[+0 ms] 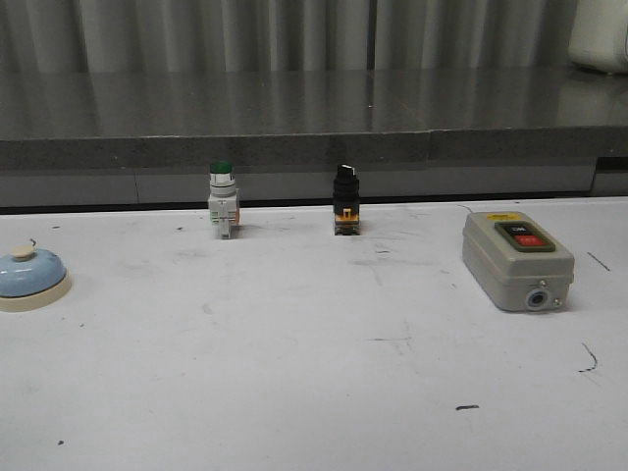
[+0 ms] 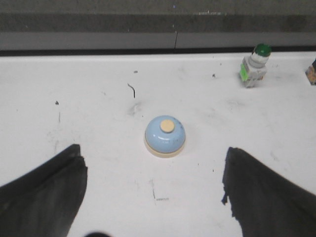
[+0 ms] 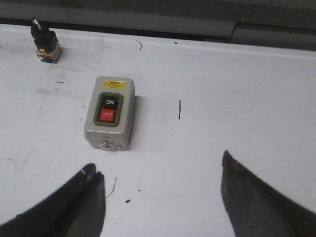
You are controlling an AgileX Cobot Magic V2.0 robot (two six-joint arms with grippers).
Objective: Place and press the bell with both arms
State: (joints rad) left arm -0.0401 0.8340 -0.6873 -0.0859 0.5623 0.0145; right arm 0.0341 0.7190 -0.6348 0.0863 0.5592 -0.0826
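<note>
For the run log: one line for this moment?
bell: table, far left, untouched | left gripper: open, above bell | right gripper: open, near switch box

Bell (image 1: 29, 277) clipped at the front view's left edge; yellow label text on switch box (image 3: 109, 112) unreadable.

The bell (image 1: 31, 277) is a small light-blue dome on a cream round base, with a cream button on top; it stands upright on the white table, at the far left edge of the front view, untouched.
</note>
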